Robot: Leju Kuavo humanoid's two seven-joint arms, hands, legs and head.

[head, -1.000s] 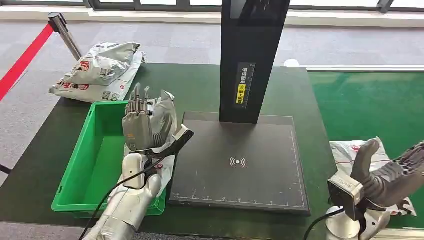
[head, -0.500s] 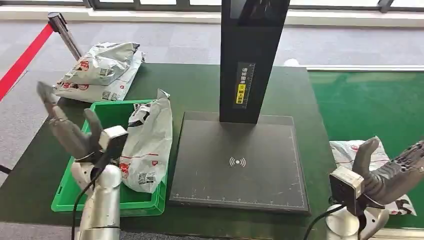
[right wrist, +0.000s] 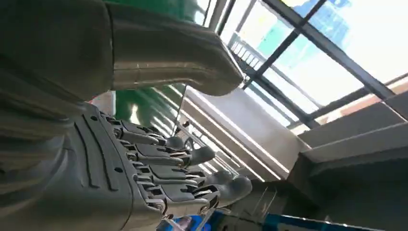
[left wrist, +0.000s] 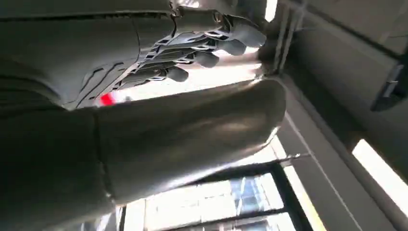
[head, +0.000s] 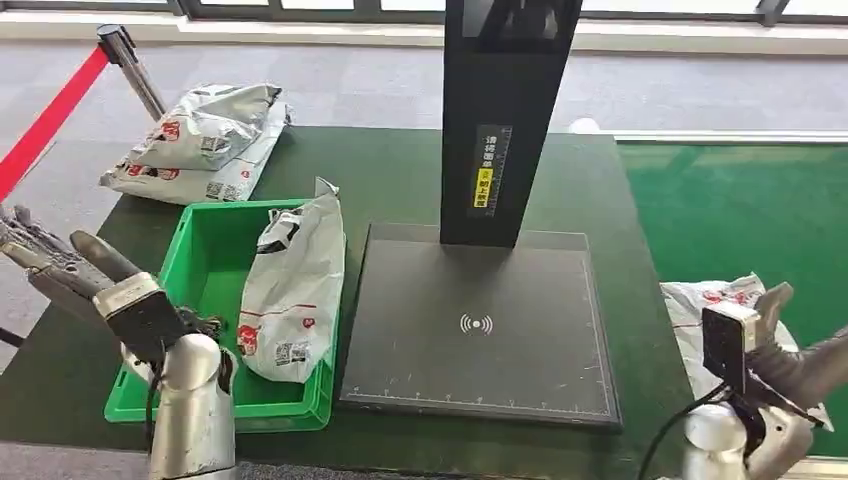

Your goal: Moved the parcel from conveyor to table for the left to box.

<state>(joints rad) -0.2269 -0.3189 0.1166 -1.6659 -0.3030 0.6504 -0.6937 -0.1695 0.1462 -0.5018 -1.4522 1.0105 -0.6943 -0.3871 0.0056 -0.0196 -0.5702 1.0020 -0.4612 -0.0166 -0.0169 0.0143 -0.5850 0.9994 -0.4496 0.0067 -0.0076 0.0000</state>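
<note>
My left hand point(head: 55, 262) hangs at lower left, fingers spread and empty; my right hand point(head: 800, 365), lower right, likewise apart. The parcel point(head: 292, 290) leans on the green bin's right wall, inside the bin.

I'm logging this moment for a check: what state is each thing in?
Left hand: open, fingers spread, holding nothing, left of the bin.
Right hand: open, holding nothing.
Parcel in bin: leaning on the bin's right wall, released.
Green bin: upright on the table, holding one parcel.
Parcel on conveyor: lying flat, untouched.
Parcels at table corner: stacked, lying flat.
</note>
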